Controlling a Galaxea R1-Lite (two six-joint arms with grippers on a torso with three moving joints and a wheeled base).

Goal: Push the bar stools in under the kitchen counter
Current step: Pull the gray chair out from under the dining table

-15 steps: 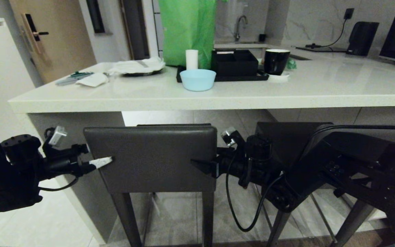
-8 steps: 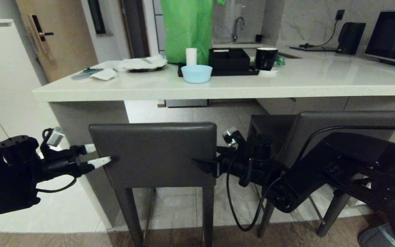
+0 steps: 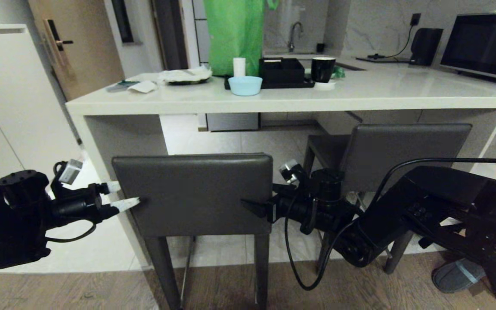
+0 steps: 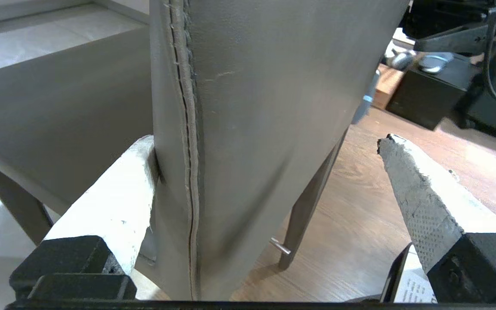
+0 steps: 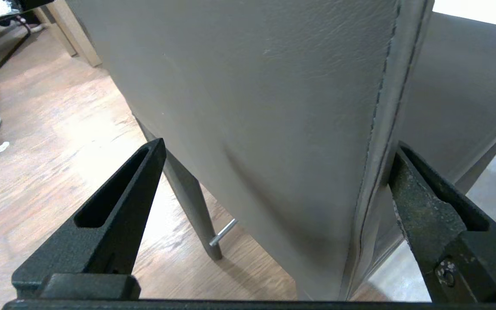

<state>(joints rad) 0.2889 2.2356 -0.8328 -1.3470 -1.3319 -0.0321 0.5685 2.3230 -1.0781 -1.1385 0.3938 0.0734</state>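
Note:
The near bar stool's dark grey backrest (image 3: 192, 196) fills the middle of the head view, standing clear of the pale kitchen counter (image 3: 274, 103) on the wooden floor. My left gripper (image 3: 127, 193) is open and straddles the backrest's left edge (image 4: 187, 129). One white finger (image 4: 119, 202) touches the seat side and the other (image 4: 416, 193) stands apart behind. My right gripper (image 3: 250, 201) is open astride the right edge (image 5: 381, 129), with its fingers (image 5: 114, 206) on either side. The second bar stool (image 3: 403, 148) stands to the right, closer to the counter, its seat partly under the slab.
On the counter are a blue bowl (image 3: 244, 85), a black tray with a box (image 3: 281, 71), a black mug (image 3: 323, 69), a green bag (image 3: 236, 34) and a microwave (image 3: 480, 45). A white cabinet (image 3: 11, 94) stands at the left. A slipper (image 3: 457, 275) lies on the floor at the right.
The whole view has drawn back from the counter, which now looks smaller and farther. The near stool kept its place between my grippers. Wooden floor and the second stool's legs came into view.

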